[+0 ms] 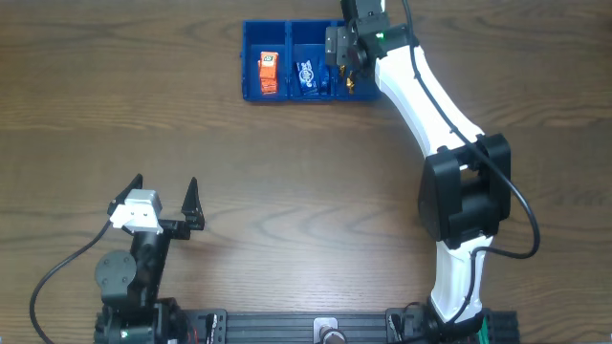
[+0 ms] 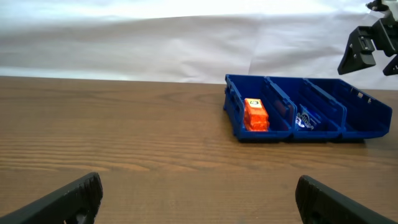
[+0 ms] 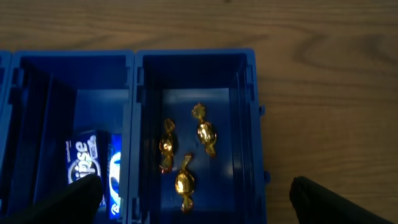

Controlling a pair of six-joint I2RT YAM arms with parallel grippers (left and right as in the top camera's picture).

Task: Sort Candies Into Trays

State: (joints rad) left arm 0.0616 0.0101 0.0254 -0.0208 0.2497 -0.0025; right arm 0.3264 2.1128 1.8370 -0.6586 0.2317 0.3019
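Blue plastic tray (image 1: 246,59) with three compartments sits on the brown wooden surface (image 1: 287,191). Three gold foil-wrapped candies (image 3: 205,134) lie in one end compartment of the tray, two blue-and-white wrapped candies lie in the middle one, and an orange wrapped candy (image 1: 269,74) lies in the other end one. The right end effector (image 1: 344,57) hangs above the tray's gold-candy compartment, fingers spread and holding nothing. The left end effector (image 1: 164,186) is well apart from the tray, also spread wide and holding nothing.
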